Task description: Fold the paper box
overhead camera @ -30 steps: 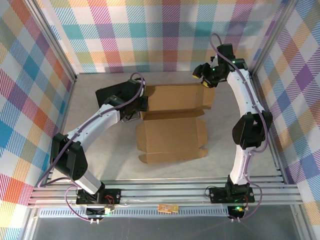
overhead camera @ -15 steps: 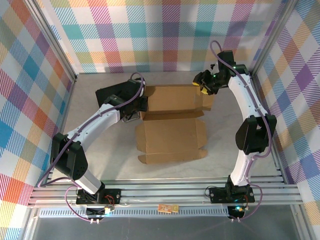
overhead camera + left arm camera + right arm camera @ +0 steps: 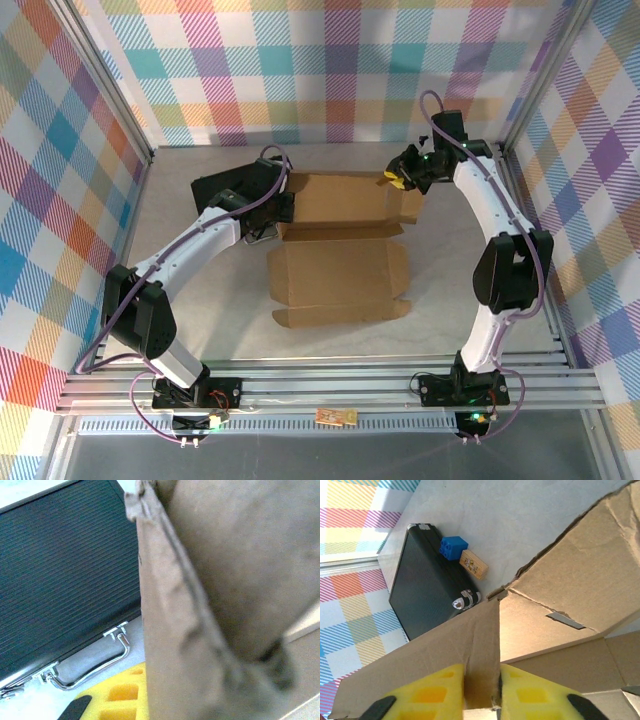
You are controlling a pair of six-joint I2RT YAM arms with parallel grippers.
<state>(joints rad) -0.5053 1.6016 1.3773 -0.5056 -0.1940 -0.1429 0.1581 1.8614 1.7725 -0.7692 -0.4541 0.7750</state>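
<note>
Closing on a raised end flap of the paper box (image 3: 340, 275) between yellow pads (image 3: 435, 690), the right gripper (image 3: 481, 692) is at the box's far right corner mid-table; the left gripper (image 3: 282, 212), jaws together, clamps the opposite edge beside a black case (image 3: 422, 600) with a metal handle.

bright even light; paper box (image 3: 235, 570) blurred up close

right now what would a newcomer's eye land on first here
The brown paper box lies spread open in the centre. The right gripper is closing on its far right flap between yellow pads, while the left gripper clamps the far left edge beside a black case.
</note>
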